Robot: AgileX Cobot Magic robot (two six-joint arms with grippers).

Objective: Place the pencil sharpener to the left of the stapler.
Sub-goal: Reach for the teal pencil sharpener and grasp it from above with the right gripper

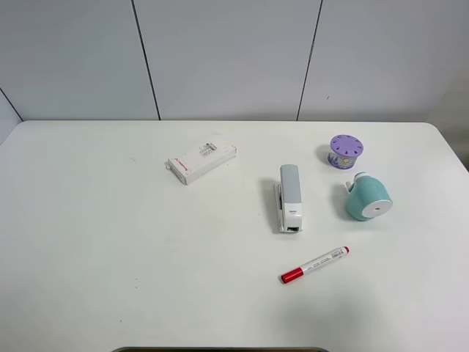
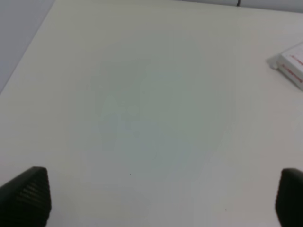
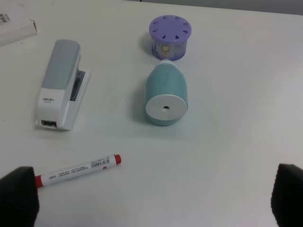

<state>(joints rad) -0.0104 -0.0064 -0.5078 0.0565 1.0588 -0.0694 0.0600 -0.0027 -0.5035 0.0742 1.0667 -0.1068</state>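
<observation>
Exterior high view, teal pencil sharpener (image 1: 368, 199) lying on its side on white table (image 1: 110, 242), right of stapler (image 1: 289, 198), just beside purple cylinder (image 1: 344, 150), left gripper (image 2: 158, 198) and right gripper (image 3: 152, 196) both spread wide, holding nothing

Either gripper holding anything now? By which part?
Nothing held. The left gripper and right gripper are both open and empty; the pencil sharpener lies untouched right of the stapler.

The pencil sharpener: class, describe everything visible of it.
The pencil sharpener is a teal, rounded plastic barrel lying on its side on the white table, right of the stapler. Its flat pale round face, with a centre hole, faces the near table edge; a small white knob at the far end sits close by the purple cylinder.
</observation>
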